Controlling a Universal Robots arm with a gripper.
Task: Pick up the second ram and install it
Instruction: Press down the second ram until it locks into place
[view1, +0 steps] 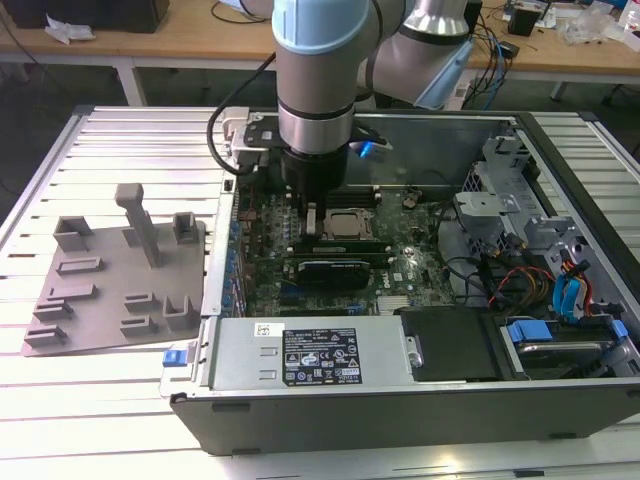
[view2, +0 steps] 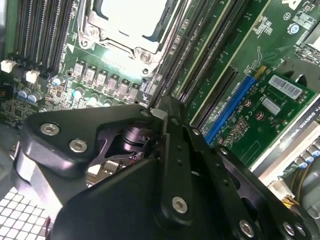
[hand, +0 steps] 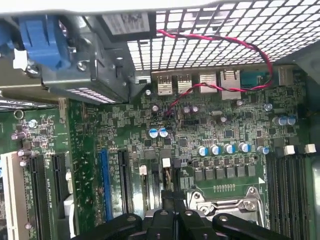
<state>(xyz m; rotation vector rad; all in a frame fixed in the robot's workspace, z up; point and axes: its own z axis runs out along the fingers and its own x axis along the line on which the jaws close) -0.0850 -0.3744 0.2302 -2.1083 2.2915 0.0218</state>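
**Exterior view**
- Counter (view1: 120, 140): ribbed metal top.
- Grey moulded fixture tray (view1: 110, 290): lies on the counter toward the exterior view's left edge, with upright posts.
- Open computer case (view1: 400, 410): lies on its side and fills the counter from the middle to the exterior view's right edge.
- Power supply (view1: 310, 355): labelled, set along the case's near wall.
- Arm (view1: 315, 70): comes straight down into the case near its far wall.
- Tool (view1: 312, 198): low over the motherboard, just beside the processor socket (view1: 345, 222) on its left side. Its fingers show below the wrist.
- Second ram (view1: 338, 244): apparently the long thin strip standing on edge in a slot, between the socket and the black expansion card (view1: 335, 270). I cannot tell this for certain. It sits apart from the tool.

**Second wrist view**
- Tool (view2: 157, 114): black fingers drawn narrow, tips almost meeting. I cannot tell whether anything is pinched between them.
- Tips: over the long black memory slots (view2: 200, 55) beside the socket (view2: 132, 20).
- Blue slot (view2: 232, 107) and the green board of the expansion card (view2: 280, 95): lie farther off.

**First wrist view**
- Tool (hand: 173, 197): fingers close together, next to the socket (hand: 225, 205).
- Also in frame: a blue slot (hand: 105, 185), a row of capacitors (hand: 222, 149), and a red-and-black twisted wire (hand: 215, 40) across the perforated case wall (hand: 240, 25).
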